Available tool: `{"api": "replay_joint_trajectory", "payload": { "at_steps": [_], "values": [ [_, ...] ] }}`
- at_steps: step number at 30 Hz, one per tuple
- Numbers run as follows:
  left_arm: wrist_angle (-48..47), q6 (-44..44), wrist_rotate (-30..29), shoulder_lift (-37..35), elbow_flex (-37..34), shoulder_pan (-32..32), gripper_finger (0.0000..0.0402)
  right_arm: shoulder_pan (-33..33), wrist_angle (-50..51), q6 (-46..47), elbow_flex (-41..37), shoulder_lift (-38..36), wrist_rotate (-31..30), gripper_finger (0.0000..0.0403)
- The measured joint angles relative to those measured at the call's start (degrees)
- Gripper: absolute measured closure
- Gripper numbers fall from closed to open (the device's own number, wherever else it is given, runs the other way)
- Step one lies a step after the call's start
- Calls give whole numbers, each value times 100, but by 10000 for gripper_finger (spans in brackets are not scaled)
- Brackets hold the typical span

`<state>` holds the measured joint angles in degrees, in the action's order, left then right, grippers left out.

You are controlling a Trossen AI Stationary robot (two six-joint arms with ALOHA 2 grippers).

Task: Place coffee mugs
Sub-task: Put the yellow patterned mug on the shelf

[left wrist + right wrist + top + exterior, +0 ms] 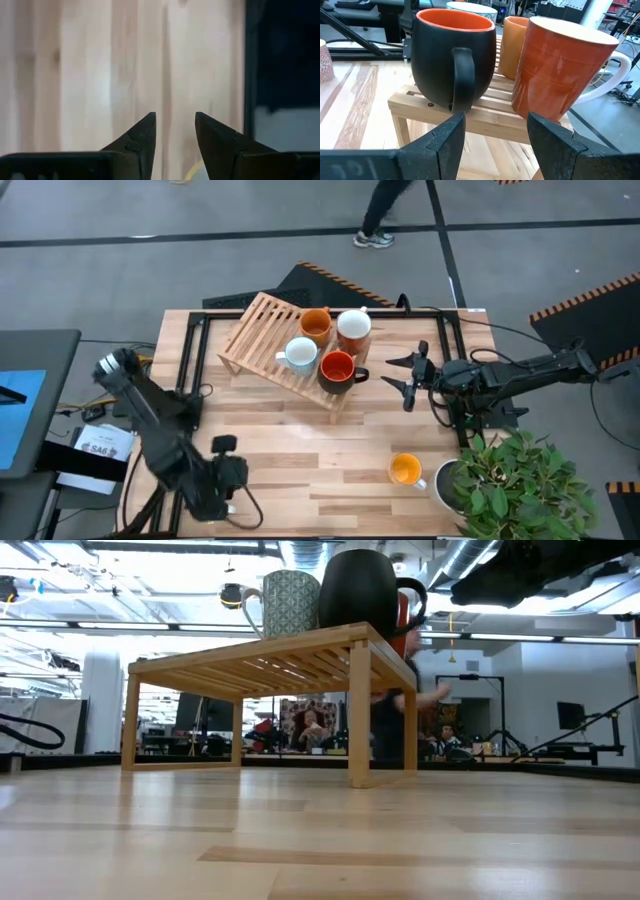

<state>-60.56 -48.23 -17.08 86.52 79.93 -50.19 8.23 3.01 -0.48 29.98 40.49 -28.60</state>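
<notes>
From above, a slatted wooden rack (270, 340) stands on the light wooden table (300, 440). Four mugs sit on the rack, close together: a brownish-orange mug (315, 325), a terracotta mug with a white inside (353, 330), a pale blue-grey mug (300, 355) and a dark mug with a red inside (338, 368). A bright orange-yellow mug (405, 470) stands alone on the table, near a white pot with a green leafy plant (510, 480). The right pincer (408, 378) is just beside the rack, open, with nothing in it. The left pincer (228, 475) is at the near left part of the table, well apart from the mugs.

From table height, the rack (270, 665) stands on legs. On top are the pale blue-grey mug (290, 602) and the dark mug (358, 590).

In the left wrist view, the left pincer (175, 132) is a little open and holds nothing, above bare table (100, 75).

In the right wrist view, the right pincer (496, 135) is partly open and empty. Just past it, on the rack (485, 115), are the dark mug (455, 55) and the terracotta mug (560, 65).
</notes>
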Motion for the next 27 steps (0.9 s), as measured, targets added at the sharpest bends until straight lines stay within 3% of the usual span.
{"api": "replay_joint_trajectory", "payload": {
  "at_steps": [4,7,16,21,27],
  "values": [
    [-1570,-615,29,814,1071,-296,281,-2,1,-1,0,0,0,163],
    [-2043,-940,22,1202,1459,-517,281,-6,-1,-42,0,0,0,163],
    [-2498,-1990,363,1325,1354,-864,281,-13,-8,-250,0,0,-4,163],
    [-1958,-2053,-154,1361,1356,-989,281,-33,-139,-506,-2,0,-7,163],
    [-1835,-2405,222,1438,995,-1093,281,-216,-178,-559,-2,0,-9,163]
  ]
}}
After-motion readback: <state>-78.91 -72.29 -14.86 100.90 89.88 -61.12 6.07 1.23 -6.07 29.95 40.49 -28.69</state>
